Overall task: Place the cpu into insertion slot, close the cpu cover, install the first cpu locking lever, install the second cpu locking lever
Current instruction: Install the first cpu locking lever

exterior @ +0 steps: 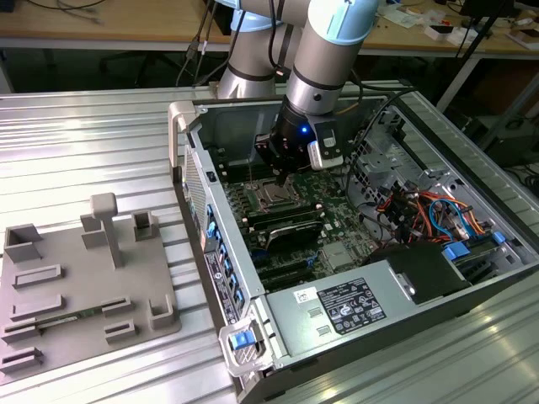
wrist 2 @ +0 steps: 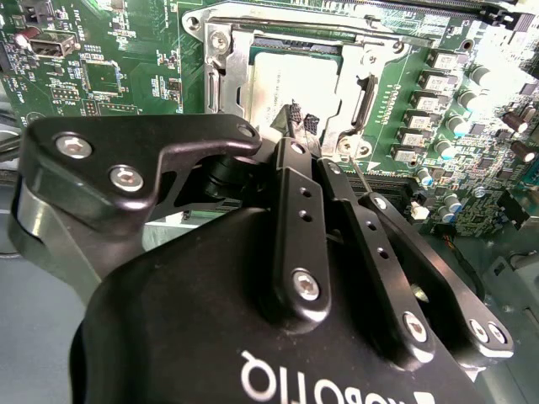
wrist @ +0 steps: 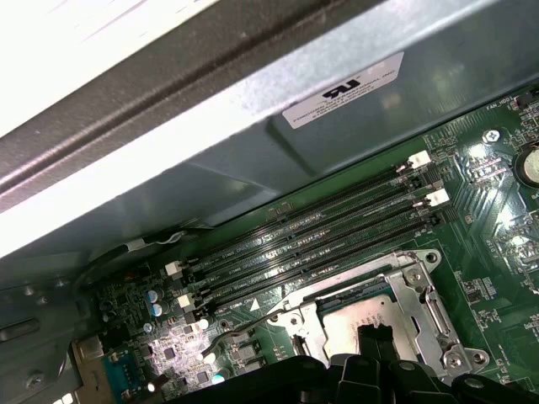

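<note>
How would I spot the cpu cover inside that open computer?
Look inside the open grey metal computer case, on the green motherboard. Beside the long black memory slots sits the cpu cover, a thin square silver metal frame. Unlike its neighbours, it has a square cut-out showing the dull silver-grey cpu.

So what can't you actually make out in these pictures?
- Second wrist view: the gripper covers one edge of the cpu cover.
- First wrist view: the cpu is partly hidden by the gripper.
- Exterior view: the insertion slot is too small for detail.
</note>
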{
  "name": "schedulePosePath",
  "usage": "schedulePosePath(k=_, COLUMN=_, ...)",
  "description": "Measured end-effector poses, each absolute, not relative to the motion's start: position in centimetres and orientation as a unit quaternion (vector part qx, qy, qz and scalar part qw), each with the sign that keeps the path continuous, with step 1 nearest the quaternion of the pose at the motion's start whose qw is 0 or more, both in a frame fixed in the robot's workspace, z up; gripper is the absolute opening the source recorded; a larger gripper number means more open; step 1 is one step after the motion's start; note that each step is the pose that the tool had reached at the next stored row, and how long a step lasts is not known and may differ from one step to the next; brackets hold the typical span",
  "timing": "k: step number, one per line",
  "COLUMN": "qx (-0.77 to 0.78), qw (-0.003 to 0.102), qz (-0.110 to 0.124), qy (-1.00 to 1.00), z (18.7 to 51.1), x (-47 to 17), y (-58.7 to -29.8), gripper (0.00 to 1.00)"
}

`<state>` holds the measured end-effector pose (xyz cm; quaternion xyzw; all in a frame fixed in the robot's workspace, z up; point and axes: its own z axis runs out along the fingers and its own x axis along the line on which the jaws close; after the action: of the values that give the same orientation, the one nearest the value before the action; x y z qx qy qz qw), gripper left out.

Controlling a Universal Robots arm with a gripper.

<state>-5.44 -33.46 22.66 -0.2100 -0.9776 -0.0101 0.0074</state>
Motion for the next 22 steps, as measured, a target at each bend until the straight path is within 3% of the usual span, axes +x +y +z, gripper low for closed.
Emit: schedulePosePath(k=22, qx=-0.09, qw=0.009, qz=-0.009, qy=-0.996, z=22.66, x=-5.47, y=-33.47, gripper=0.11)
